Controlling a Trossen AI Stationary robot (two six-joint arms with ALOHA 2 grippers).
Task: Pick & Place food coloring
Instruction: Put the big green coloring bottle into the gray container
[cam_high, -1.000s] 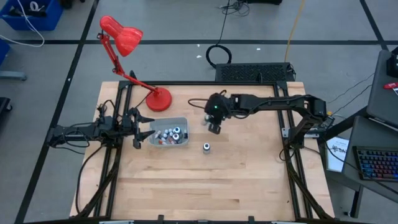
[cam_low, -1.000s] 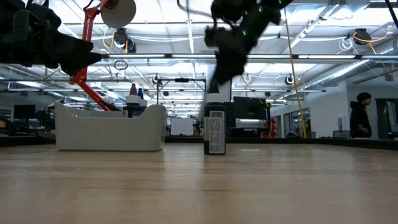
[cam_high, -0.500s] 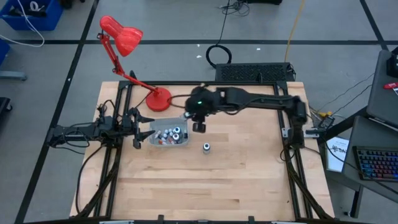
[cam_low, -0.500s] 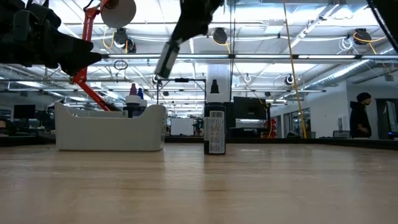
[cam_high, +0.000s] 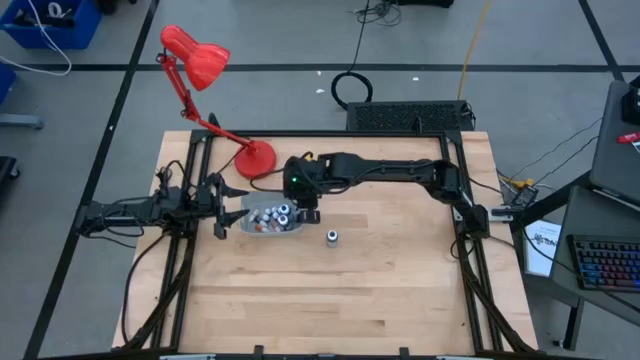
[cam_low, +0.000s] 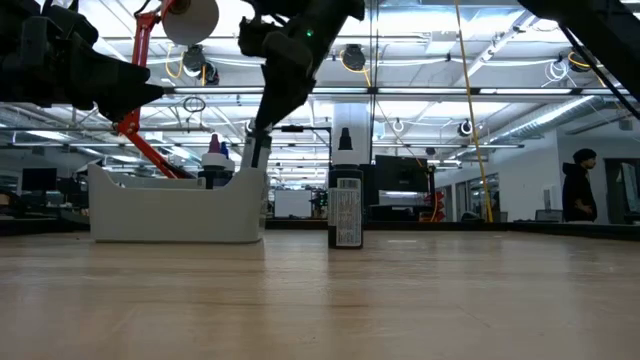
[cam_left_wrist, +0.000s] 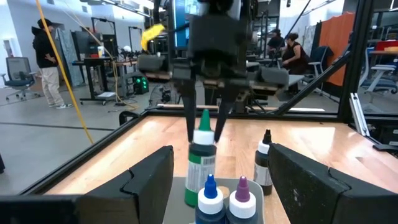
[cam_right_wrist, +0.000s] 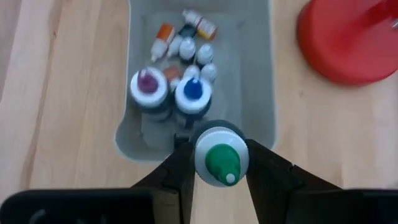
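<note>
The food coloring bottles stand and lie in a translucent grey tray: a blue-tipped one, a purple-tipped one and several smaller whitish ones. My right gripper is over the tray's right end, shut on a green bottle with a white cap. A dark bottle stands upright on the table, right of the tray. My left gripper waits open at the tray's left end. My right gripper pinches the green bottle's white cap between its two fingers, coming from above and pointing down. The bottle hangs upright below the fingers, its body inside the tray's right end. Whether its base rests on the tray floor I cannot tell.
A red desk lamp stands with its base on the table just behind the tray. Bare wood lies toward the near edge. People show in the room beyond the table.
My right gripper has swung from the table's middle toward the left, past the standing dark bottle, and come over the tray's right end. The dark bottle and my left arm have kept still.
</note>
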